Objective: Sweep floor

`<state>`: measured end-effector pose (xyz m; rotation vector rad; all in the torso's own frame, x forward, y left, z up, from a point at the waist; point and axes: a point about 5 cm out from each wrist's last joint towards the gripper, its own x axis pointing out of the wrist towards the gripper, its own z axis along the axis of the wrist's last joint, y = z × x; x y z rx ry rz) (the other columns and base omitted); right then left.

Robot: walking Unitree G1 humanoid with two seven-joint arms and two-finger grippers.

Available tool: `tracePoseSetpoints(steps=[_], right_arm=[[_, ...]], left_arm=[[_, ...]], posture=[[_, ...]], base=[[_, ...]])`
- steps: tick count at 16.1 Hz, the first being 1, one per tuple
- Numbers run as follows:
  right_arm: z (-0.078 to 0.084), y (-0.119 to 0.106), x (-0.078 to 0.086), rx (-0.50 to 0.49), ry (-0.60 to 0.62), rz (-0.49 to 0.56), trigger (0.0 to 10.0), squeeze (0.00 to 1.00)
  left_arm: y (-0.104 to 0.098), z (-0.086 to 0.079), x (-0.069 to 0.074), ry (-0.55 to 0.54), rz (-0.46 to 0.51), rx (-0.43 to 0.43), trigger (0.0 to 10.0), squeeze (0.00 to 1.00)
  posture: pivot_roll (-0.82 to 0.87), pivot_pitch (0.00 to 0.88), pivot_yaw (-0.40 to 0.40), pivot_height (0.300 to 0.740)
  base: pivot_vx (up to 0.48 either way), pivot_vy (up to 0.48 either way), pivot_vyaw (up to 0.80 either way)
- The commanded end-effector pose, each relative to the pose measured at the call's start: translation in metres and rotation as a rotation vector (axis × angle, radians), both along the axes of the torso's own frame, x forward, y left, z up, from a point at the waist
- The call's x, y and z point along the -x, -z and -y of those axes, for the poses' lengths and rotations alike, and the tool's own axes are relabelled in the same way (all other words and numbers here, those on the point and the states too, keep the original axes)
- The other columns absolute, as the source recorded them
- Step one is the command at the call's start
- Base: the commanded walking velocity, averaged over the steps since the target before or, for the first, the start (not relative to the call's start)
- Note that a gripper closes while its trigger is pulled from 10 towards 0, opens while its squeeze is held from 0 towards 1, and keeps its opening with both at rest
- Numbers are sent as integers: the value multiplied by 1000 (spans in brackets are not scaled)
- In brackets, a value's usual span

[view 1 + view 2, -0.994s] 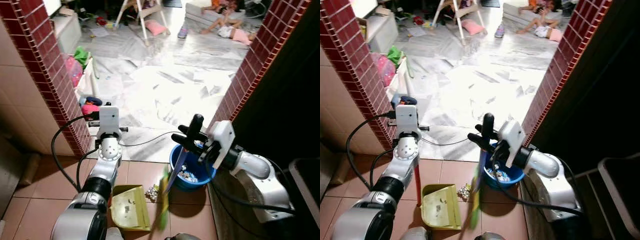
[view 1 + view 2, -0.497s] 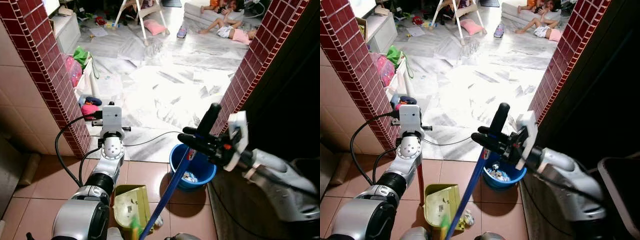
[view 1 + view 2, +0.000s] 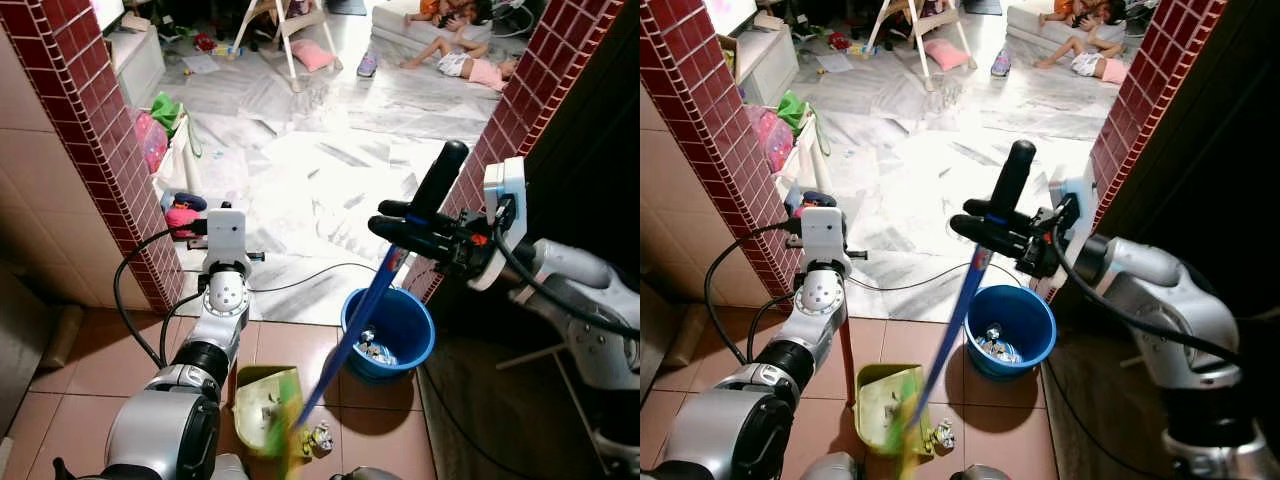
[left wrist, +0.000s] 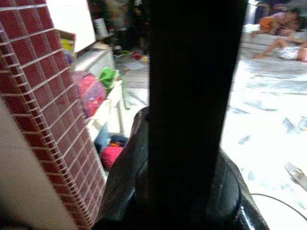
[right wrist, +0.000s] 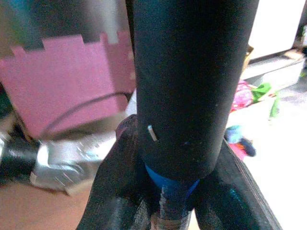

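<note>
My right gripper [image 3: 415, 230] has its fingers clamped on the broom [image 3: 352, 338] handle, angled so the bristles push litter [image 3: 318, 439] into the dustpan [image 3: 262, 410]. The left gripper [image 4: 192, 182] fingers hold the dustpan's pole, steadying it near the blue bucket [image 3: 390, 330].

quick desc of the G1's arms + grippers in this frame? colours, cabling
Both arms are silver with rounded joint housings and black collars. The left arm ends in a white boxy wrist module, with a black cable looping off it. The right arm also carries a white module with a small red mark, a black cable alongside, and long black fingers.
</note>
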<state>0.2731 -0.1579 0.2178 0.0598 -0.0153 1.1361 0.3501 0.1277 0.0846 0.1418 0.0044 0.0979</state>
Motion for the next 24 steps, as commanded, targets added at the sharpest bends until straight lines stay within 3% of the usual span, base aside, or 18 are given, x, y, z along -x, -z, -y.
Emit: tracePoseSetpoints(steps=[1, 5, 8, 11, 16, 20, 24], right_arm=[[3, -13, -3, 59, 13, 106, 10000, 0], [3, 10, -5, 208, 33, 128, 10000, 0], [-1, 28, -5, 251, 77, 121, 10000, 0], [-4, 43, -5, 227, 182, 111, 10000, 0], [-23, 60, -16, 71, 413, 90, 10000, 0], [-41, 49, -29, -52, 454, 35, 10000, 0], [-28, 29, -42, -143, 518, -10, 10000, 0]], left_arm=[[-3, 8, -4, 59, -20, -20, 10000, 0], [10, 15, 0, 208, -109, -56, 10000, 0], [12, 16, 2, 205, -119, -55, 10000, 0], [13, 19, 3, 192, -119, -50, 10000, 0], [12, 31, 2, 182, -130, -6, 10000, 0], [11, 35, 2, 169, -136, 31, 10000, 0], [10, 34, 0, 139, -145, 67, 10000, 0]], posture=[[-235, 0, -54, 740], [-216, 0, -47, 740], [-213, 0, -48, 740], [-212, 0, -53, 740], [-209, 12, -56, 740], [-206, 9, -56, 740], [-215, 0, -63, 740]], base=[[0, 0, 0], [0, 0, 0], [0, 0, 0], [0, 0, 0], [0, 0, 0], [0, 0, 0], [0, 0, 0]])
